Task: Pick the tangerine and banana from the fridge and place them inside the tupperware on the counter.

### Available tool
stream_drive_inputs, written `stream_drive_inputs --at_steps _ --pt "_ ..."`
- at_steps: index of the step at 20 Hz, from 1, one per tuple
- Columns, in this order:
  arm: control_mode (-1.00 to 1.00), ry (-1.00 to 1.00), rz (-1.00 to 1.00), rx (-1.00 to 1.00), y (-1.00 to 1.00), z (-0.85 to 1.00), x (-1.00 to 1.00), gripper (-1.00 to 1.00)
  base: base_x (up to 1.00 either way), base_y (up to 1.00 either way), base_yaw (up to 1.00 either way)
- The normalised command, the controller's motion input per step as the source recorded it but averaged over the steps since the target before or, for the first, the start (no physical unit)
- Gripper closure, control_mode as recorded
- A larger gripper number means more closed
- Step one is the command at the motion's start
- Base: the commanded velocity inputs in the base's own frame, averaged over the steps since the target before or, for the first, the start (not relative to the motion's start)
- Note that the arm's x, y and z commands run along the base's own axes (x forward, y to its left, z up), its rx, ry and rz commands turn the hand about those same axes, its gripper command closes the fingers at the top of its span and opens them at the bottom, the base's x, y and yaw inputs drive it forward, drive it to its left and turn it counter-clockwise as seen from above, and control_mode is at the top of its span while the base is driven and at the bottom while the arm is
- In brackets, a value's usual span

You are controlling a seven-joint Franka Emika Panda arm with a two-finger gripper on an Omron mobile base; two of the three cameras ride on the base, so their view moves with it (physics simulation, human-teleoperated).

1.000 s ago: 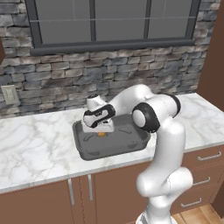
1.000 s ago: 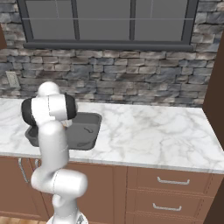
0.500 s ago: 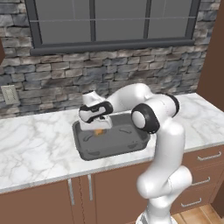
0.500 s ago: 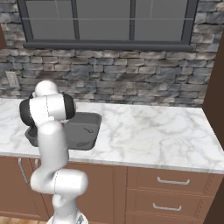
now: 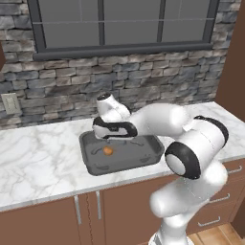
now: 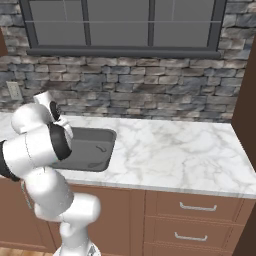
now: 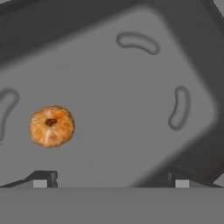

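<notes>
**Tangerine delivered, banana outstanding**

Gripper [image 7: 109, 181] hovers above the tupperware [image 5: 153, 149], jaws spread wide and holding nothing. One half of the job looks done: the tangerine [image 7: 51, 126] lies on the tray's floor near its left edge, clear of the fingertips. Fetching the banana from the fridge remains. Dimpled orange peel sits on smooth dark grey plastic with rounded corners and shallow moulded grooves, on the marbled counter [image 5: 43, 167].

left base: behind-left, over counter [image 5: 43, 158] | right base: behind-right, same tupperware [image 6: 95, 155] | hand: close above it
</notes>
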Motion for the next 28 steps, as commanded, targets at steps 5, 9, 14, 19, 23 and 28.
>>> stream_drive_inputs --at_steps 5,9,14,19,23,28 --pt "-1.00 -0.28 -0.04 0.06 -1.00 0.55 -1.00 -1.00 0.00 0.00 0.00" --pt "-1.00 -0.28 0.02 0.09 -0.81 0.95 -0.88 -1.00 0.00 0.00 0.00" --pt "-1.00 -0.24 0.14 0.03 -0.56 0.98 -0.83 -1.00 0.00 0.00 0.00" --pt "-1.00 -0.11 0.16 0.00 -0.58 1.00 -0.67 -1.00 0.00 0.00 0.00" --pt "-1.00 0.00 0.17 0.00 -0.29 1.00 -0.43 -1.00 0.00 0.00 0.00" --pt "-1.00 0.03 0.16 0.00 0.00 1.00 -0.19 -1.00 0.00 0.00 0.00"
